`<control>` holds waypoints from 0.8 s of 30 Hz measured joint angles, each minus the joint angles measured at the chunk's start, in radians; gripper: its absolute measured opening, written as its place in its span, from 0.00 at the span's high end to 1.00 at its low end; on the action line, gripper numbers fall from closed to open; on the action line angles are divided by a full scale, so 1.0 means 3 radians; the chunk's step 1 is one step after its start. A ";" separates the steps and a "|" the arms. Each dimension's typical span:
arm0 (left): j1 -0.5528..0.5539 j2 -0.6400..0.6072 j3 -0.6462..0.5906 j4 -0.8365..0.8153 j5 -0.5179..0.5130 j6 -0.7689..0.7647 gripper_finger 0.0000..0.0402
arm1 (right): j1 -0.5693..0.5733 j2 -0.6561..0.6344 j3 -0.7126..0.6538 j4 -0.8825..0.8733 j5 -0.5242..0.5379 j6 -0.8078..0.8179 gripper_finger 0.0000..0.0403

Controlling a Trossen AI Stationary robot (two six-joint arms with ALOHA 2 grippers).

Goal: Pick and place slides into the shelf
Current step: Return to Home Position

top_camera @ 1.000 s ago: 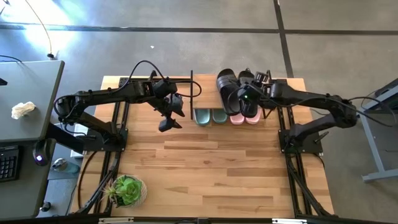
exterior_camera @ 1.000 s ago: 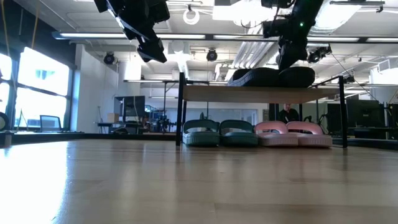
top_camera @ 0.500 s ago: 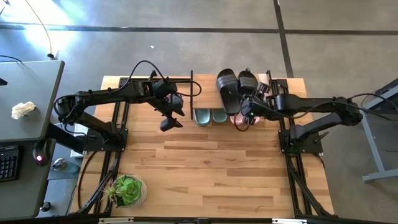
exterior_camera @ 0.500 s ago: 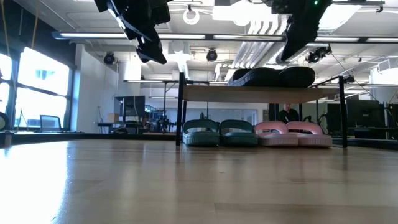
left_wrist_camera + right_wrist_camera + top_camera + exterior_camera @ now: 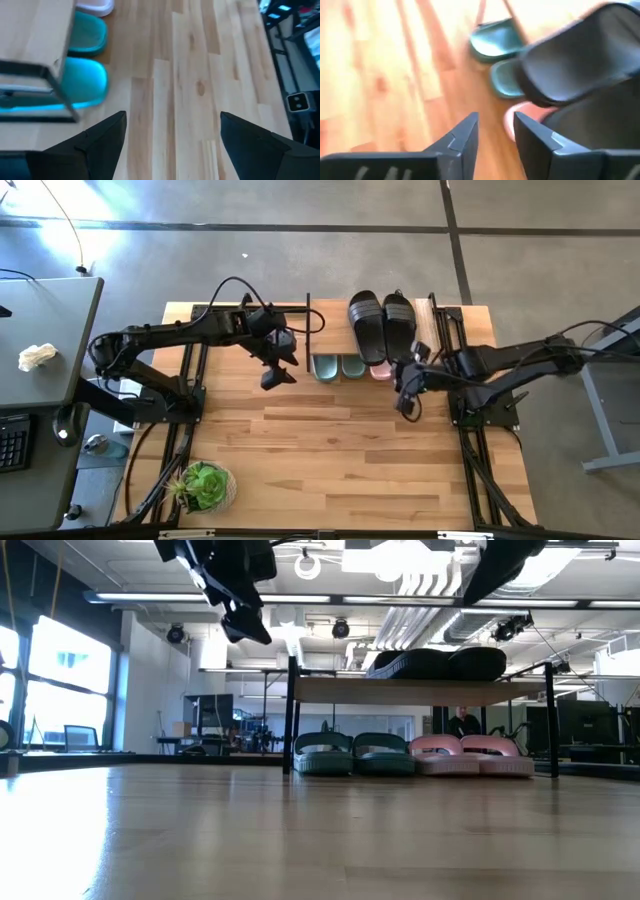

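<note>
The shelf (image 5: pixel 435 310) stands at the table's far edge. The black pair (image 5: pixel 381 323) lies side by side on its plank top, as the low view (image 5: pixel 440 663) also shows. The green pair (image 5: pixel 338 367) and the pink pair (image 5: pixel 470 754) rest on the table under the plank. My left gripper (image 5: pixel 272 376) hovers open, left of the shelf's near corner, above the table (image 5: pixel 172 135). My right gripper (image 5: pixel 406 398) hangs open and empty just in front of the shelf's right half (image 5: pixel 495 135), with a black slide (image 5: pixel 580 50) ahead of it.
A potted green plant (image 5: pixel 205 485) stands at the near left corner of the table. The wide wooden tabletop (image 5: pixel 340 450) stretches in front of the shelf. The shelf's thin black legs (image 5: pixel 291 715) stand at its corners.
My right gripper has drawn back from the right black slide on the shelf top, toward the table's near edge. The black slide stays lying on the plank beside its mate.
</note>
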 joint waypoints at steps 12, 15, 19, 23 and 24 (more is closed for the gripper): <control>-0.0247 -0.0042 -0.0571 0.1701 0.0241 -0.0323 0.82 | 0.0521 -0.0081 -0.0003 0.0738 -0.0150 -0.0336 0.97; -0.0245 -0.0194 -0.0572 0.1717 0.0371 -0.0308 0.97 | 0.0547 -0.0249 -0.0172 0.1143 -0.0321 -0.0604 0.99; -0.0240 -0.0564 -0.0572 0.1652 0.0393 -0.0314 0.92 | 0.0498 -0.0769 -0.0605 0.1678 -0.0431 -0.0832 1.00; -0.0240 -0.1064 -0.0572 0.1525 0.0287 -0.0246 0.93 | 0.0388 -0.1395 -0.1005 0.2181 -0.0432 -0.0937 1.00; -0.0240 -0.1195 -0.0571 0.1470 0.0237 -0.0190 0.95 | 0.0364 -0.1533 -0.1084 0.2311 -0.0479 -0.1001 1.00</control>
